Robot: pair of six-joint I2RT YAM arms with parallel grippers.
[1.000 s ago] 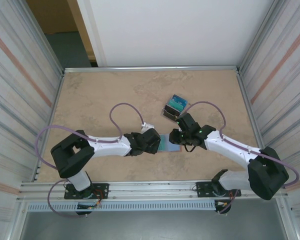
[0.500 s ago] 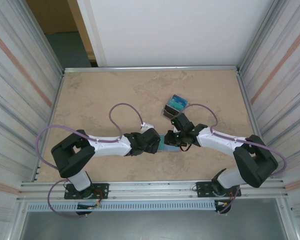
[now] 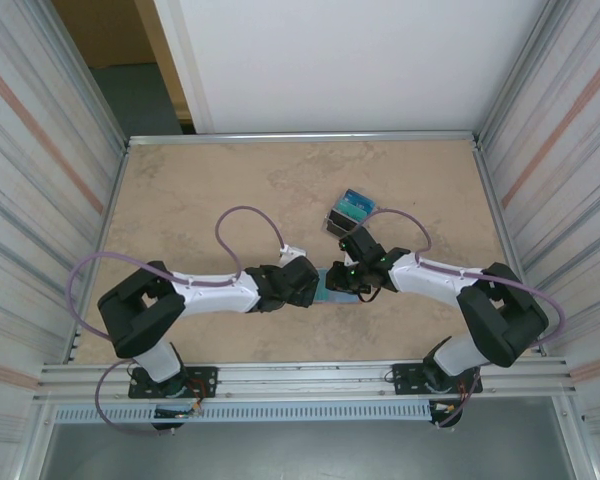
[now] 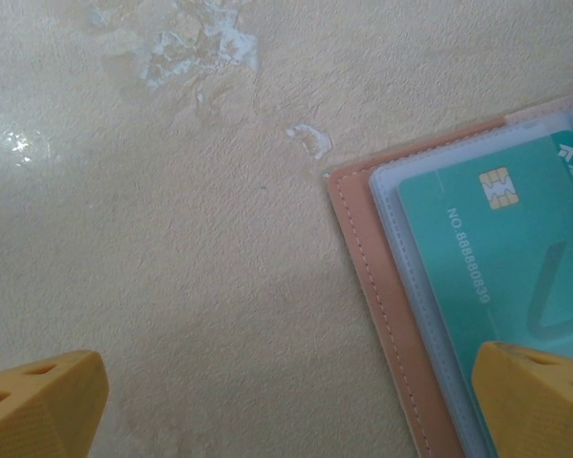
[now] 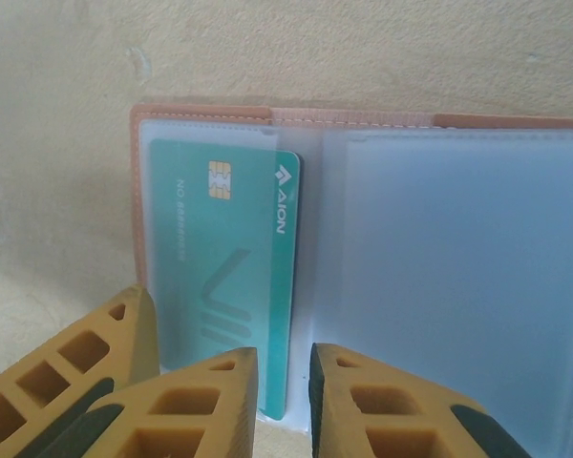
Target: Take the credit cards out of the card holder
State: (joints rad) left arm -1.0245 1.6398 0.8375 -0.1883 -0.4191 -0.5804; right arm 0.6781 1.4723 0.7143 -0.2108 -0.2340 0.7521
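The salmon-pink card holder [image 5: 201, 113] lies open on the table, its clear sleeves up; it sits between both grippers [image 3: 337, 288]. A teal credit card [image 5: 231, 277] sits in the left sleeve, its lower corner poking out of the pocket. My right gripper [image 5: 285, 396] hovers low over that corner, open by a narrow gap, with the card's right edge under the gap. My left gripper [image 4: 286, 405] stands wide open, its right fingertip [image 4: 540, 401] resting over the card [image 4: 516, 258] and its left fingertip over bare table beside the holder [image 4: 358, 239].
A clear plastic box with a blue-teal top [image 3: 348, 212] stands just behind the right gripper [image 3: 346, 278]. The left gripper [image 3: 305, 285] is close against the holder's left side. Pale striped walls line both sides of the table [image 3: 210, 190].
The right arm has folded in and its gripper has slid left over the holder. The left arm and the holder have stayed put.
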